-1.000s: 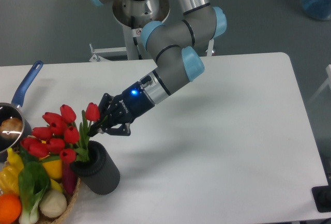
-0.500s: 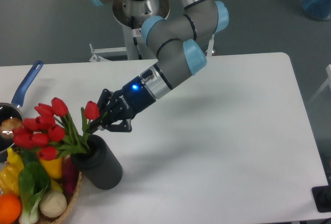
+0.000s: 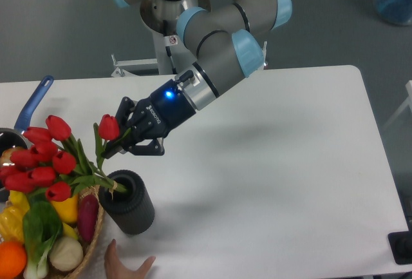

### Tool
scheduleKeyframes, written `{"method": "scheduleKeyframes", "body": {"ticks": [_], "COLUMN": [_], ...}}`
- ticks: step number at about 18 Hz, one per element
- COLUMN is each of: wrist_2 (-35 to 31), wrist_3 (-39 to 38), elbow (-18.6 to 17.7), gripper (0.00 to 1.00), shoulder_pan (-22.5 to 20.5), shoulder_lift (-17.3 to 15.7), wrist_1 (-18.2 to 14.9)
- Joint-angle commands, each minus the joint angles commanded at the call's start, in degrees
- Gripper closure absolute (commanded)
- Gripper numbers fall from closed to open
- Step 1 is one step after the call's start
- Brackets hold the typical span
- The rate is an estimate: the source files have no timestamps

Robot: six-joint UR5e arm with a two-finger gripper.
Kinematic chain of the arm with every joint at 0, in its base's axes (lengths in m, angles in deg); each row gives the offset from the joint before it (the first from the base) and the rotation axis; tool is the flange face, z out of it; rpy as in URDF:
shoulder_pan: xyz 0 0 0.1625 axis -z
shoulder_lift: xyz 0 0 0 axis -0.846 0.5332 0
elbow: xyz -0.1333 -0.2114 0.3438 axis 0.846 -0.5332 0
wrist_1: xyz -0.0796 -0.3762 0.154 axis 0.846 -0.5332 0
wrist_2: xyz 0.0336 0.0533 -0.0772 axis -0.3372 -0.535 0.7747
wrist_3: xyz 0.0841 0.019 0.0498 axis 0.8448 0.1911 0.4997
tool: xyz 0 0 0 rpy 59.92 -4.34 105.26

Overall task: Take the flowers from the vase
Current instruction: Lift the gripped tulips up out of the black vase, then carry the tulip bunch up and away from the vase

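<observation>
My pincer [image 3: 118,145] is clamped on the flowers [image 3: 55,163], gripping a stem just beneath the rightmost red bloom, above the white bench [image 3: 277,163]. The bunch leans left, its heads spread over the basket [image 3: 90,248] of vegetables, while the stem ends reach into the mouth of the vase [image 3: 129,202]. The vase stands upright on the bench, touching the basket's right side. A blue-handled pan [image 3: 29,115] sits at the left edge, and a hand [image 3: 125,267] shows at the bottom edge, just below the vase.
</observation>
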Motion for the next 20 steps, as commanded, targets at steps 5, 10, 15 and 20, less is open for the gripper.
{"method": "scheduleKeyframes", "body": {"ticks": [5, 10, 15, 20], "wrist_2": [0.88, 3.43, 2.91, -3.92], "wrist_3": [-9.05, -12.48, -15.31, -14.43], "elbow": [2.29, 3.43, 4.93, 4.4], "gripper": [1.0, 1.0, 1.0, 1.0], "shoulder_pan": [-1.76, -1.94, -6.49, -14.23], "shoulder_lift": [-4.04, -6.24, -9.14, -10.55], "wrist_1": [-0.09, -0.18, -0.26, -0.53]}}
